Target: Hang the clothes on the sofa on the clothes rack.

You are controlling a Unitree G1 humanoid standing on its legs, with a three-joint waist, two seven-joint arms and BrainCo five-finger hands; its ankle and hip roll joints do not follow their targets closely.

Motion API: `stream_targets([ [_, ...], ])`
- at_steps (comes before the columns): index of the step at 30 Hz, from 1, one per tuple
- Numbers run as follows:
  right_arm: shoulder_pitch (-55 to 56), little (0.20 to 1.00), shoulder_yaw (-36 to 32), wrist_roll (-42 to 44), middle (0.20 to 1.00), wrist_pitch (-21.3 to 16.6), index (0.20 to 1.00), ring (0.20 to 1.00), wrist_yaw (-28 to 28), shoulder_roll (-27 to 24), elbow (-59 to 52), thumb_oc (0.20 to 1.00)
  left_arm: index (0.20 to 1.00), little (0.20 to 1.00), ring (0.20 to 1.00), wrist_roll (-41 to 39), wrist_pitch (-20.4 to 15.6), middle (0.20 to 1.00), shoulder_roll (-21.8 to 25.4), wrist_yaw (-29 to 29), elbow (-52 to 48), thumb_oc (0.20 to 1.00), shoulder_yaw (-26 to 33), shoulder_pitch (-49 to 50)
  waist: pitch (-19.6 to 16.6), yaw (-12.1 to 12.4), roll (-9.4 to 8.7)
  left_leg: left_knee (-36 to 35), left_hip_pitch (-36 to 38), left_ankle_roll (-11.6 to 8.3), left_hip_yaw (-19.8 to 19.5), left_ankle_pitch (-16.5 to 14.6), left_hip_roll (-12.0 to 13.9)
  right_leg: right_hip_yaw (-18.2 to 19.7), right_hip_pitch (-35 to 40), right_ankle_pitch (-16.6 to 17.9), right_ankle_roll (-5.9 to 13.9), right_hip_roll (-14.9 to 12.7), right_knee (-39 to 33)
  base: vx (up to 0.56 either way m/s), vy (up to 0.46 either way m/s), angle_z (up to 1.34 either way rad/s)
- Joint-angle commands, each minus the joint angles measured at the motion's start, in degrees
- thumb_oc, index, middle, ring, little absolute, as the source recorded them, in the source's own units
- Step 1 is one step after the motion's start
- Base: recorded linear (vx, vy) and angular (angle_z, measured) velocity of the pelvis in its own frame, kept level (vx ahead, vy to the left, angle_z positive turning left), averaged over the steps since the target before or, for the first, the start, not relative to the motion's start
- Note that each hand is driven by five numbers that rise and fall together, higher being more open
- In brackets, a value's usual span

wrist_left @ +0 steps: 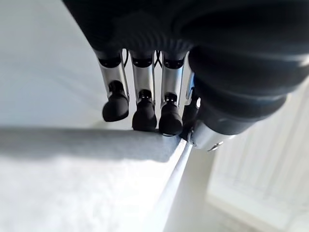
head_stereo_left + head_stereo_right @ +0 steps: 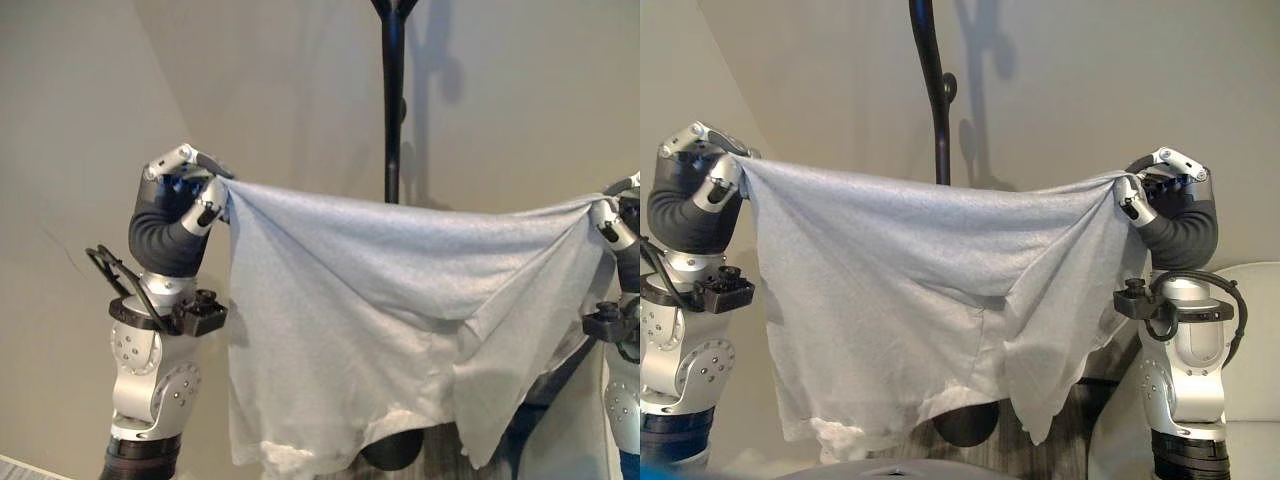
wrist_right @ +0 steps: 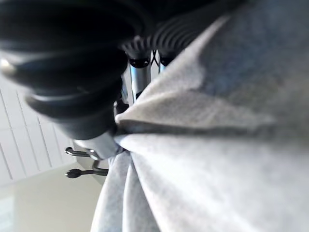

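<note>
A light grey T-shirt (image 2: 930, 290) hangs spread wide in the air between my two hands. My left hand (image 2: 190, 190) is shut on its left top corner, fingers curled over the cloth (image 1: 96, 145). My right hand (image 2: 1155, 185) pinches the right top corner, where the fabric (image 3: 203, 121) bunches against the thumb. Behind the shirt rises the black pole of the clothes rack (image 2: 392, 110), its round base (image 2: 965, 425) showing under the hem. The shirt's top edge sags slightly in the middle, in front of the pole.
A plain beige wall (image 2: 500, 90) stands close behind the rack. A hook knob (image 2: 950, 88) sticks out from the pole. A white rounded object (image 2: 1255, 340) sits at the right edge, beside my right arm.
</note>
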Motion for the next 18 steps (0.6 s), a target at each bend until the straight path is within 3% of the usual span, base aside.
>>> stream_targets([
  [1,-7.8,0.2,-1.9,3.6,0.2,-4.5,0.2,0.2,-0.2,-0.4,-4.3,0.2,0.2,0.2,0.2,-2.6,-4.7,0.2,3.0,2.5,-1.7,0.2,2.4,-9.2,0.1,0.7,-2.14,0.8,7.1,-0.46,1.3,-7.7,0.0,-2.1,-0.3,-0.1,1.09,-1.3,0.9,0.02,0.001,0.04],
  [9,-16.4,0.2,0.3,2.4,0.2,-5.3,0.2,0.2,-2.2,-2.7,-5.6,0.2,0.2,0.2,0.2,1.0,-7.7,0.2,4.5,8.6,-1.2,0.2,1.6,-17.3,-0.4,1.1,-2.09,0.8,7.1,-0.64,1.0,-7.6,0.1,-2.4,-0.1,-0.2,0.98,-1.2,0.9,0.0,-0.001,0.02],
  [18,-23.6,0.2,1.6,0.5,0.2,-6.3,0.2,0.2,-5.1,-3.8,-6.5,0.2,0.2,0.2,0.2,1.5,-9.5,0.2,5.3,11.4,-1.9,0.2,-0.3,-23.9,-1.0,1.3,-2.08,0.8,7.0,-0.7,0.8,-7.8,0.1,-2.6,0.0,-0.3,1.1,-1.2,0.9,0.0,0.0,0.0],
])
